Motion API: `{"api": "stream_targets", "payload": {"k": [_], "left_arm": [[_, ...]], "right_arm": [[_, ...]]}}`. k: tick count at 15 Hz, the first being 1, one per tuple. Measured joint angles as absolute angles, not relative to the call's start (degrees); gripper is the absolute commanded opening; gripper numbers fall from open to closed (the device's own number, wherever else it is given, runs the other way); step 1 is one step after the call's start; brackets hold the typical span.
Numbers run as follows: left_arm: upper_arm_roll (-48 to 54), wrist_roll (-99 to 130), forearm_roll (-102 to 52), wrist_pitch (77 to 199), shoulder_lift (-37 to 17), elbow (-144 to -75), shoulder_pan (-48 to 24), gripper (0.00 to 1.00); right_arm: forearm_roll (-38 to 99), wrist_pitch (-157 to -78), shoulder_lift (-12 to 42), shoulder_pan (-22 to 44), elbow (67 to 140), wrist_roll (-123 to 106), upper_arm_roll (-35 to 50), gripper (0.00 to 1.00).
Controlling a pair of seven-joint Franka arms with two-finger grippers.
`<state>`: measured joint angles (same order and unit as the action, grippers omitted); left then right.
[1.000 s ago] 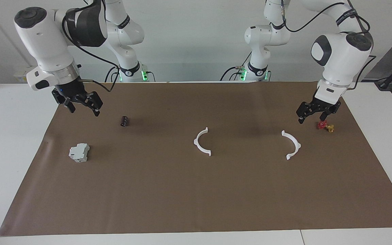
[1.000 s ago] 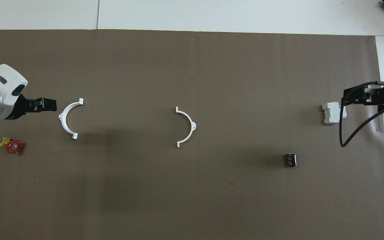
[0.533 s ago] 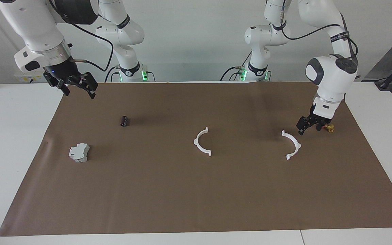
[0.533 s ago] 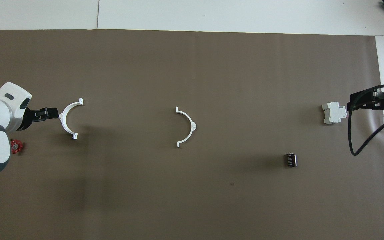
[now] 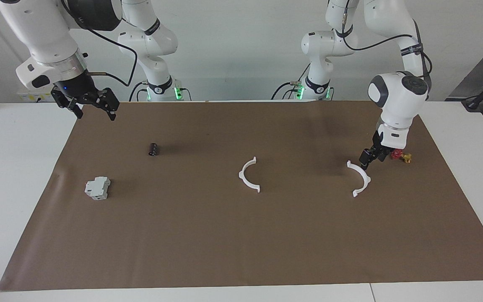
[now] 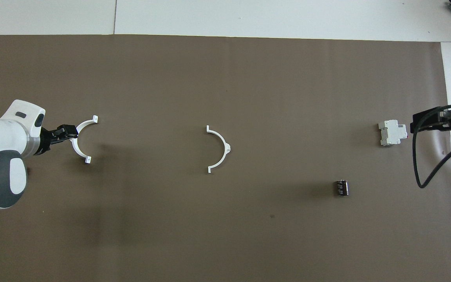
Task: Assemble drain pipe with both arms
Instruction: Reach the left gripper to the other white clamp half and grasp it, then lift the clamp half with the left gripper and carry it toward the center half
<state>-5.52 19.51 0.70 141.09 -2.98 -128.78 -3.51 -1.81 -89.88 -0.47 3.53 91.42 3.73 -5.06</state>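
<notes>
Two white half-ring arcs of the drain pipe lie flat and well apart on the brown mat (image 5: 241, 251). The first arc (image 5: 361, 178) lies toward the left arm's end of the table, directly beneath and beside the left gripper (image 5: 367, 159), which is low over the arc's curved back; in the overhead view its dark tip (image 6: 67, 132) overlaps the arc's outer edge (image 6: 77, 145). Whether the fingertips touch the plastic cannot be told, nor whether this claw is released or clenched, as the fingers are seen edge-on. A small red-and-yellow valve piece (image 5: 401, 156) sits just beside the left gripper, toward the table's end. The second arc (image 5: 248, 176) rests near the mat's middle, well apart from both grippers, its open side turned toward the first arc. The right gripper (image 5: 92, 110) hangs raised over the mat's corner at the right arm's end, its claw released, fingers spread and holding nothing; this arm waits. Below it on the mat, a grey-white boxy block (image 5: 97, 188) stands well clear of the claw, and a small dark cylinder (image 5: 153, 149) lies on its side between that claw's position and the middle arc.
</notes>
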Motion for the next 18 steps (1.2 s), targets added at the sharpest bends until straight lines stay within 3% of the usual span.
{"api": "stream_targets", "payload": {"k": [3, 6, 10, 18], "left_arm": [[-5.6, 19.9, 0.7, 145.5, -5.7, -130.3, -3.5, 0.91], [-5.6, 20.1, 0.7, 146.2, -6.4, -130.8, -3.5, 0.81], [-5.6, 20.1, 0.7, 146.2, -6.4, -131.0, -3.5, 0.77], [-5.7, 20.1, 0.7, 149.7, -6.9, -134.1, -3.5, 0.76]], "right_arm": [[-1.8, -89.8, -0.5, 3.5, 91.4, 3.7, -5.1, 1.0], [-1.8, -89.8, -0.5, 3.5, 91.5, 3.7, -5.1, 1.0], [-1.8, -89.8, -0.5, 3.5, 91.5, 3.7, -5.1, 1.0], [-1.8, -89.8, -0.5, 3.5, 91.5, 3.7, -5.1, 1.0]]}}
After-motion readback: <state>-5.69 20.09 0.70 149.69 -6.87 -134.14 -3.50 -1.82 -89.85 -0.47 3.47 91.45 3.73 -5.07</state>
